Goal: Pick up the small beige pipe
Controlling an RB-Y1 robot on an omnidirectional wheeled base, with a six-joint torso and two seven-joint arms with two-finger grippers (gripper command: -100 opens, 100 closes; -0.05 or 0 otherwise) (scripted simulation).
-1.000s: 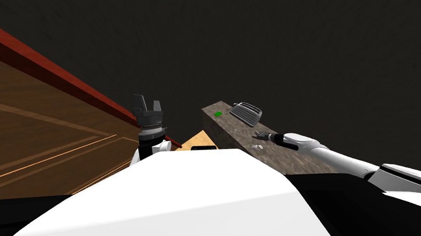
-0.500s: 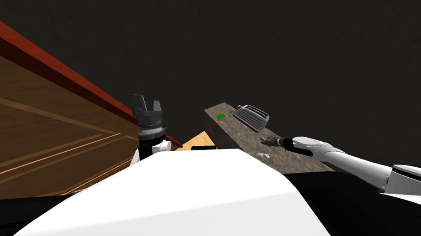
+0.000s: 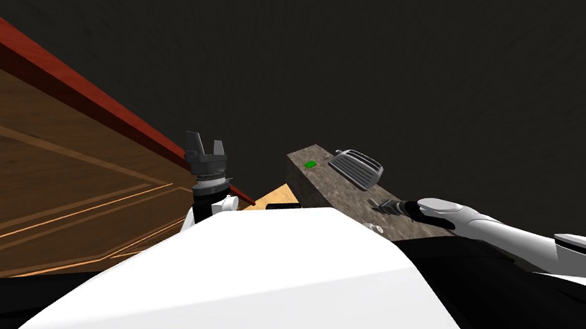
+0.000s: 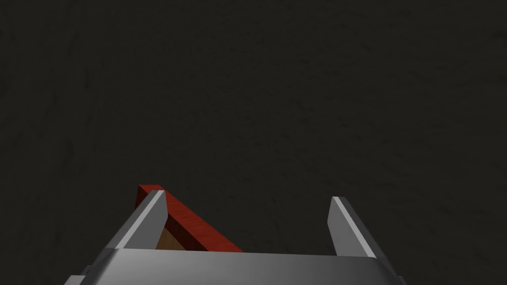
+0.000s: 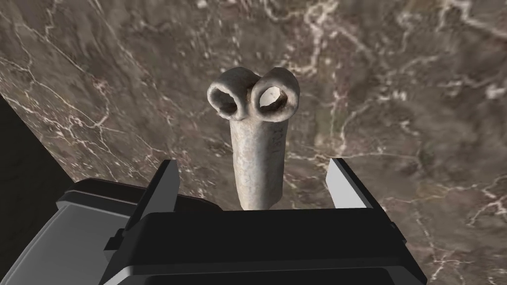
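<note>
The small pipe (image 5: 255,148), pale grey-beige with two round openings at its far end, lies on a brown marbled counter (image 5: 396,99). My right gripper (image 5: 252,183) is open just above it, and the pipe's stem runs between the two fingers without touching either. From the head, the pipe (image 3: 378,228) is a tiny pale speck near the counter's (image 3: 347,198) near edge, with my right gripper (image 3: 381,206) right by it. My left gripper (image 3: 205,146) is raised and open, holding nothing, well to the left; its fingers (image 4: 148,217) stand wide apart.
A grey ribbed appliance (image 3: 356,168) and a small green object (image 3: 311,165) sit on the counter's far end. The counter's edge (image 5: 44,148) runs close beside the right gripper. A brown wooden surface with a red border (image 3: 98,106) spreads to the left.
My head view has shifted, so the counter and its objects sit further right and lower. My right gripper has stayed by the pipe. The left arm has not moved.
</note>
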